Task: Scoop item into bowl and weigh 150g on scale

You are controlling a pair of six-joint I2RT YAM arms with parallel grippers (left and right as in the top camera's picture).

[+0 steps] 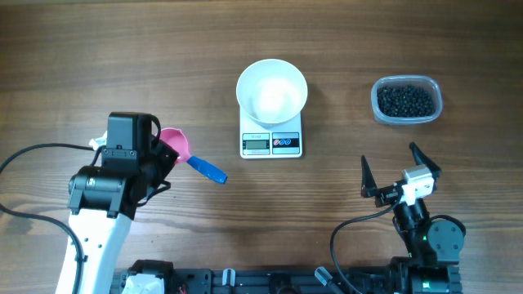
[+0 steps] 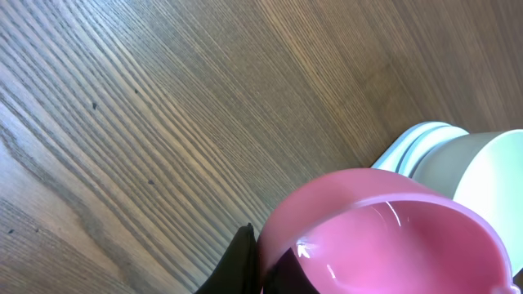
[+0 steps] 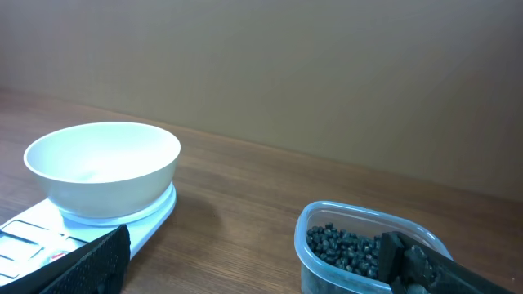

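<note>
Closest to the overhead lens rises the left arm, near the front left of the brown wooden table (image 1: pixel 122 49). Its left gripper (image 1: pixel 163 158) is clamped tight. It seems to pinch a small pink plastic scoop with a blue handle (image 1: pixel 176 146) by the cup, though the contact itself is hidden. The right gripper (image 1: pixel 388 155) sits near the front right, jaws spread wide and empty.

A round white smooth bowl (image 1: pixel 247 80) stands empty on a small white square kitchen scale (image 1: pixel 271 144), midway along the table toward the far edge. Toward the far right sits a clear rounded plastic tub (image 1: pixel 377 103) holding the tiny black beads (image 1: pixel 404 100). The scoop is empty.

Risk, as a judgement: the tub lies well apart from the scoop, beyond the bowl. A low reach across could knock the bowl off the scale. A grip on the cup could also tilt and spill rolling beads.
</note>
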